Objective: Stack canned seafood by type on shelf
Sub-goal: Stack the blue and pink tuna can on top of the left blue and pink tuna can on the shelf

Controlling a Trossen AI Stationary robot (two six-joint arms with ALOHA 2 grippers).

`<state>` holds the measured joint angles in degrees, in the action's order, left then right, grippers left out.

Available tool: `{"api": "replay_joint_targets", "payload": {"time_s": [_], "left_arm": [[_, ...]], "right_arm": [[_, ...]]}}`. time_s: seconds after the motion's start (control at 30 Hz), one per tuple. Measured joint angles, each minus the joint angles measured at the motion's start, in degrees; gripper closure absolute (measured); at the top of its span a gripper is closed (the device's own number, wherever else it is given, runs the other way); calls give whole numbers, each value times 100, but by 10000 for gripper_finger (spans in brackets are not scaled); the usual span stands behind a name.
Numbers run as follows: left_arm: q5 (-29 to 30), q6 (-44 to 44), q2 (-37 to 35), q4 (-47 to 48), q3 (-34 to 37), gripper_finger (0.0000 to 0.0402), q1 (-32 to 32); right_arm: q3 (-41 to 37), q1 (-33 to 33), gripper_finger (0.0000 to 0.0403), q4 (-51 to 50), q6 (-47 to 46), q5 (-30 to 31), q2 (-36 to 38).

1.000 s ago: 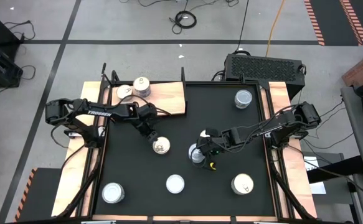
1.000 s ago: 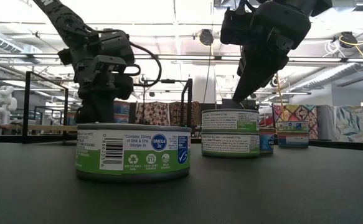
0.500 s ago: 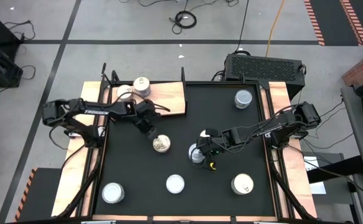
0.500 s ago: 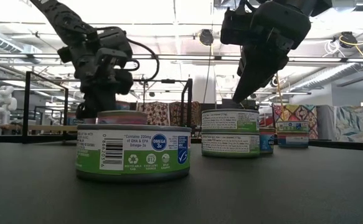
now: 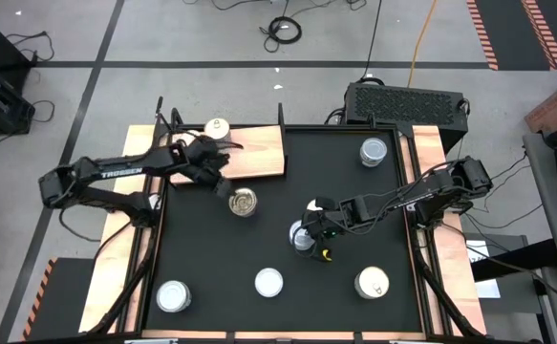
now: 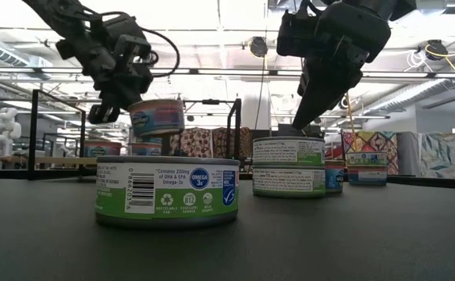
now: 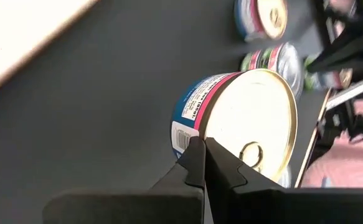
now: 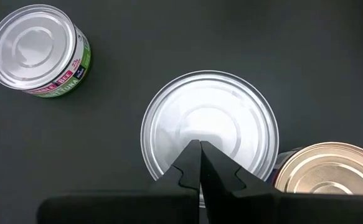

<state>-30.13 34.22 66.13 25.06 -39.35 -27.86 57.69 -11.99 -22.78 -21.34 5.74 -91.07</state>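
Observation:
A gold-topped tin with a blue and pink label hangs tilted above the black mat, with my left gripper shut on it; the low view shows this tin clear of the table. The wooden shelf lies at the far left with a gold-topped tin standing on it. My right gripper is shut over a stack of two green-labelled tins at mid-table, above the upper tin's silvery top. My left gripper pinches the tin's top rim between its two fingers, coming slanting down from the table's left side. The tin hangs beyond the fingers, lifted clear and tipped, its gold top facing partly sideways. My right gripper's shut fingertips hover just above the top of the stack's upper tin, slanting down from the right. The tin stands level on the one below it.
Loose tins stand near the front edge and at the far right. A gold-topped tin shows right beside the stack. A black frame post rises at the shelf's far right corner.
My left gripper has risen and gone toward the far left, toward the shelf, taking the gold-topped tin with it. The tin stood on the mat a second ago; now it is lifted clear and tipped.

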Motion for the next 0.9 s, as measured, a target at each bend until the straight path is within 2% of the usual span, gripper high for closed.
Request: {"api": "replay_joint_targets", "payload": {"time_s": [0.43,0.6,0.8,0.9], "left_arm": [[177,448,-566,-249,-57,402,-1486],[227,348,-594,118,-786,402,-1879],[636,-162,-540,1525,-1918,402,-2386],[649,-431,-544,2053,-2334,402,-2723]], "right_arm": [[-2,0,403,28,0,0,0],[-2,0,403,29,105,0,0],[0,26,403,30,116,1,0],[-2,26,403,29,111,2,0]]}}
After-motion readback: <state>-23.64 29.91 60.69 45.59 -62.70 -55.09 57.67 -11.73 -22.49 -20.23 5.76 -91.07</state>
